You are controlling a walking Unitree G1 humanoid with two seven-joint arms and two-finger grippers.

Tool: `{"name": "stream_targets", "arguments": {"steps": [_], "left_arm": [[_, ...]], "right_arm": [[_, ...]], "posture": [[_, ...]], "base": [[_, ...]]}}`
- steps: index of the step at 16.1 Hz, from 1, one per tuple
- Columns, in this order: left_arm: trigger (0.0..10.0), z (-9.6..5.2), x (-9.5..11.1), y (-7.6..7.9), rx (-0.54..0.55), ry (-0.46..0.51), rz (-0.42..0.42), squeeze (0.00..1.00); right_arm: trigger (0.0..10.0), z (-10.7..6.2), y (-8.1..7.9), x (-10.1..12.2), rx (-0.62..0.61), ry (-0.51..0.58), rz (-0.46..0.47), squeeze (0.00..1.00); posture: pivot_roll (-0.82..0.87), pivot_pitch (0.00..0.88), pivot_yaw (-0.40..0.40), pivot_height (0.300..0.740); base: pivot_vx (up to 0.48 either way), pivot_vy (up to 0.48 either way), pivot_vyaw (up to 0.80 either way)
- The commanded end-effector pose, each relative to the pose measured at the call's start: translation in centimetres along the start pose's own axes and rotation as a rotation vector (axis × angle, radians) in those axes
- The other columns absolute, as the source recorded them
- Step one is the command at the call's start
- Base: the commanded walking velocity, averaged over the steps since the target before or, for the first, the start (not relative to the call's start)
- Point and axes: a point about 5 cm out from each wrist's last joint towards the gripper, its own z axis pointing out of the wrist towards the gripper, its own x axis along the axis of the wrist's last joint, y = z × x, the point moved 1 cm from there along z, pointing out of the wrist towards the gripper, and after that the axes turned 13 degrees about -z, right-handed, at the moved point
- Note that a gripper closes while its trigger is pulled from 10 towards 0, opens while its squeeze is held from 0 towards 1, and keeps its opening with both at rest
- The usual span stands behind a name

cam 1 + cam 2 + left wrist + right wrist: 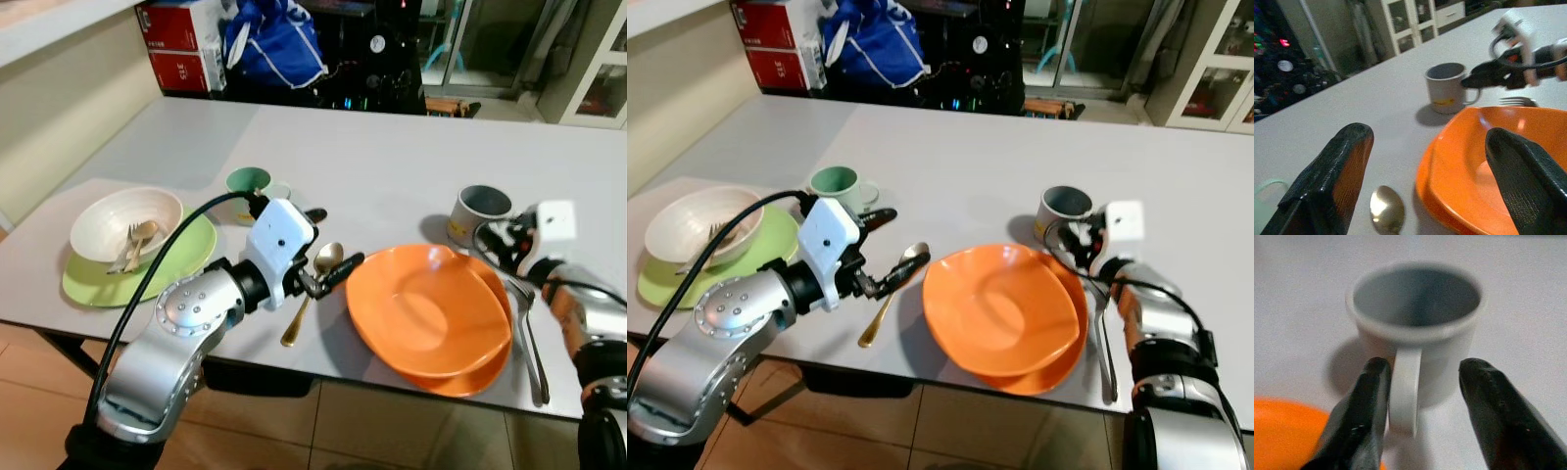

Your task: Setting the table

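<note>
Straddling the handle of the grey ceramic mug [1415, 333], right gripper [1422, 396] stood parted, not yet clamped. Judged step: grasping the mug behind the orange bowl [426, 308]. Next: close squarely on handle. Left gripper [338, 245] spread wide, empty, above the gold metal spoon [312, 292]. Farther left, green mug [249, 181].

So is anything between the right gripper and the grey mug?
Nothing visible. The right gripper is open right at the grey mug, with the mug's handle between its fingers. The orange bowl sits off to one side.
</note>
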Motion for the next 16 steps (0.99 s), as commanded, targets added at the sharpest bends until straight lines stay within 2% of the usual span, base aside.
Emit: {"name": "stream_targets", "arguments": {"steps": [1, 4, 5, 6, 9, 11, 14, 16], "left_arm": [[10.0, 0.3, 0.1, -0.4, 0.032, -0.001, 0.033, 0.00], [10.0, 0.9, 0.0, -1.7, 0.161, 0.008, 0.047, 0.00], [10.0, 1.1, 0.0, -2.5, 0.235, 0.002, 0.054, 0.00], [10.0, 1.2, 0.0, -2.7, 0.250, 0.000, 0.054, 0.00], [10.0, 1.2, 0.4, -3.6, 0.352, 0.040, 0.050, 0.00], [10.0, 1.1, 0.7, -5.5, 0.576, 0.076, 0.004, 0.00], [10.0, 1.5, 0.8, -6.3, 0.667, 0.090, 0.048, 0.00], [10.0, 1.6, 1.1, -6.2, 0.659, 0.121, 0.029, 0.00]], "right_arm": [[10.0, -0.4, 0.8, 0.9, -0.030, 0.051, 0.000, 0.00], [10.0, -1.7, 1.2, 3.2, -0.053, 0.168, 0.060, 0.00], [10.0, -2.9, 1.0, 4.9, -0.052, 0.226, 0.090, 0.00], [10.0, -3.2, 0.9, 5.5, -0.055, 0.245, 0.100, 0.00], [10.0, -4.7, -0.5, 7.7, -0.074, 0.318, 0.129, 0.00], [10.0, -5.4, -3.1, 9.2, -0.106, 0.344, 0.169, 0.00], [10.0, -6.1, -6.5, 9.7, -0.139, 0.328, 0.203, 0.00], [10.0, -6.7, -8.6, 9.8, -0.144, 0.357, 0.179, 0.00]], "posture": [[-0.01, 0.000, 0.036, 0.740], [-0.02, 0.000, 0.028, 0.740], [-0.02, 0.000, 0.023, 0.740], [-0.02, 0.000, 0.021, 0.740], [-0.03, 0.000, 0.020, 0.740], [-0.05, 0.000, 0.027, 0.740], [-0.05, 0.000, 0.027, 0.740], [-0.05, 0.000, 0.026, 0.740]], "base": [[0.000, 0.000, 0.00], [0.000, 0.000, 0.00], [0.000, 0.000, 0.00], [0.000, 0.000, 0.00], [0.000, 0.000, 0.00], [0.000, 0.000, 0.00], [0.000, 0.000, 0.00], [0.000, 0.000, 0.00]]}}
